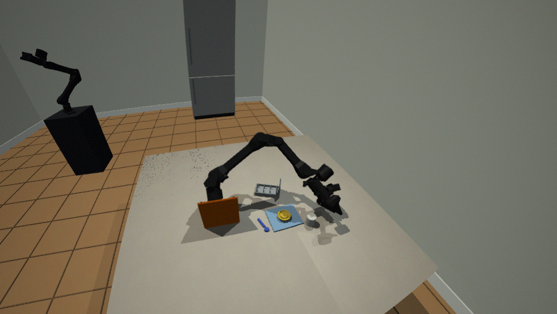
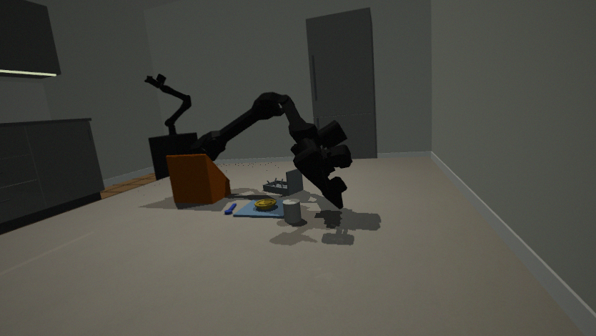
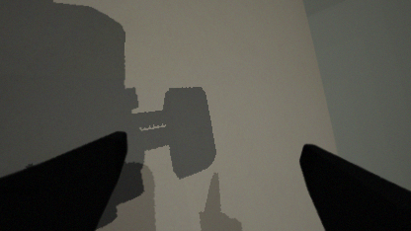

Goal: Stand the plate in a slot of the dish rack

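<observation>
The yellow plate (image 1: 284,215) (image 2: 265,204) lies flat on a light blue mat (image 1: 277,226) (image 2: 246,211). The grey dish rack (image 1: 266,189) (image 2: 275,186) stands behind the mat, with a taller panel at its right end; I see nothing in its slots. My gripper (image 3: 215,147) is open and empty, its two dark fingers wide apart in the wrist view. In the top and exterior views it points down and to the right, above the table, to the right of the plate and the rack. The plate and rack are out of the wrist view.
A white cup (image 1: 311,219) (image 2: 291,211) stands between the mat and my gripper. A blue spoon (image 1: 262,224) (image 2: 230,209) lies left of the mat. An orange block (image 1: 218,212) (image 2: 191,179) stands by the arm's base. A wall runs along the right side.
</observation>
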